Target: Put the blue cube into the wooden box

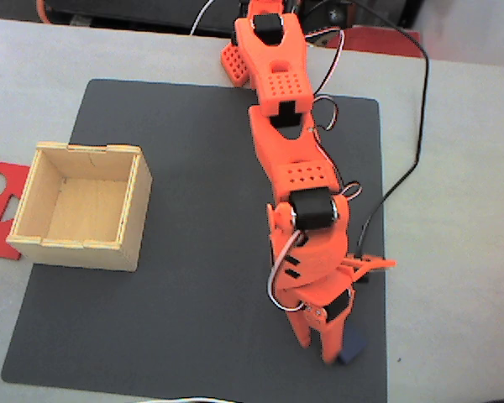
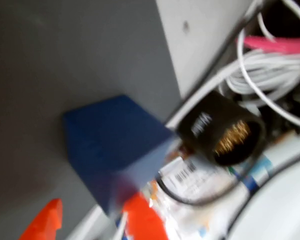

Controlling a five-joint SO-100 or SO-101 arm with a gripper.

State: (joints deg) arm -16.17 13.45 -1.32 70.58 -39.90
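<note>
The small navy-blue cube sits near the dark mat's front right corner, just right of the orange two-finger gripper. The jaws haven't fully closed yet. Squeeze squarely before lifting toward the pale plywood box at the left edge. The arm reaches long, wrist pitched down.

My tabletop is pale grey; a dark mat covers its middle, and a red sheet lies at the left edge.
</note>
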